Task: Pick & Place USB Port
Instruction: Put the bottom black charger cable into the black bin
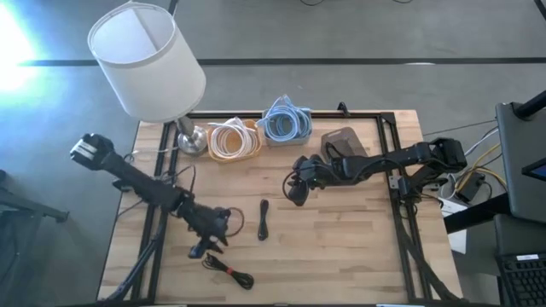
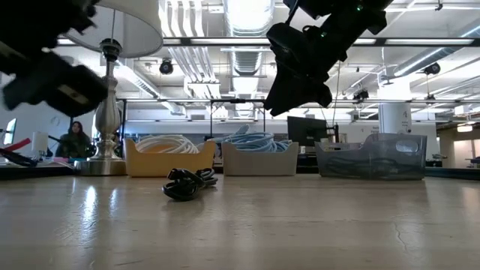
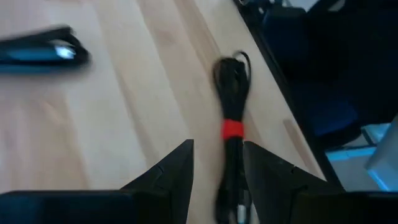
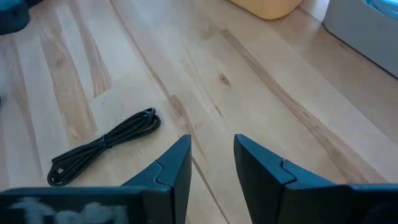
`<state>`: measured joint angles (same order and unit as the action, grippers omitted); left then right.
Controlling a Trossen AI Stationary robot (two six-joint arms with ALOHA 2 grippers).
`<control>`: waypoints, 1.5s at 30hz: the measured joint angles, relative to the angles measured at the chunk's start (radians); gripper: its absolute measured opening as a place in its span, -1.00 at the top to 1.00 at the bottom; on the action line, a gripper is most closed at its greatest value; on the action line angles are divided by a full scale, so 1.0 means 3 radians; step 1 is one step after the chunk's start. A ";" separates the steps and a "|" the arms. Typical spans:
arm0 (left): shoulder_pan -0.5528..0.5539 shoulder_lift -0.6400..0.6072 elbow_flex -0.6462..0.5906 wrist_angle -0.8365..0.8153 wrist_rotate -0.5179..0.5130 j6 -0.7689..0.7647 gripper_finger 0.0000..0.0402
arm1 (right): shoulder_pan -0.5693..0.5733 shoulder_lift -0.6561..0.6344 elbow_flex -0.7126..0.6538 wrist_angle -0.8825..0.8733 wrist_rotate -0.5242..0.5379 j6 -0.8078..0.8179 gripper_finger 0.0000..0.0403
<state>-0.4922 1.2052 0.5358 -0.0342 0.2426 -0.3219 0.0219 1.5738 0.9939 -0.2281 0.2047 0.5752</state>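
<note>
Two black cable bundles lie flat on the wooden table. One, bound with a red tie (image 3: 232, 129), is near the table's near edge (image 1: 232, 273). My left gripper (image 1: 211, 236) is open and hovers over it; in the left wrist view its fingers stand on either side of the bundle's end (image 3: 227, 199). The other bundle (image 1: 263, 219) (image 4: 102, 146) (image 2: 187, 183) lies mid-table. My right gripper (image 1: 298, 191) (image 4: 211, 168) is open, raised above the table to the right of that bundle.
Along the far edge stand a tan bin of white cables (image 1: 232, 140), a pale bin of blue cables (image 1: 286, 124) and a clear bin (image 1: 345, 140). A lamp with a white shade (image 1: 147, 61) stands at the far left corner. Bare wood lies on the right.
</note>
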 joint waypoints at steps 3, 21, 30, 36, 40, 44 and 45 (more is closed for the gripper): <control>-0.0266 0.0091 0.0000 0.0001 -0.0254 -0.0144 0.29 | 0.0000 0.0000 -0.0001 -0.0001 0.0000 0.0000 0.41; -0.0732 0.1038 0.0006 0.0218 -0.0597 -0.0844 0.31 | 0.0000 0.0000 -0.0001 0.0002 -0.0013 -0.0023 0.43; -0.0726 0.1024 0.0004 0.0323 -0.0745 -0.0652 0.74 | -0.0020 0.0001 -0.0001 0.0004 -0.0152 -0.0083 0.47; -0.0682 0.0888 -0.0013 0.0447 -0.1380 -0.0308 0.76 | -0.0021 0.0002 -0.0001 0.0032 -0.0158 -0.0453 0.45; -0.0575 0.0670 0.0015 0.0438 -0.2000 0.0105 0.73 | -0.0016 0.0003 0.0000 0.0214 -0.0295 -0.0579 0.44; -0.0330 0.0477 0.0025 0.0225 -0.2237 0.0318 0.74 | -0.0010 0.0003 0.0000 0.0496 -0.0656 -0.0680 0.41; -0.0257 0.0435 0.0025 0.0226 -0.2237 0.0369 0.75 | -0.0005 0.0003 0.0000 0.0547 -0.0709 -0.0723 0.40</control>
<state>-0.5694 1.3356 0.5434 0.0338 -0.4286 -0.2111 0.0205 1.5745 0.9939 -0.0640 -0.0081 0.3582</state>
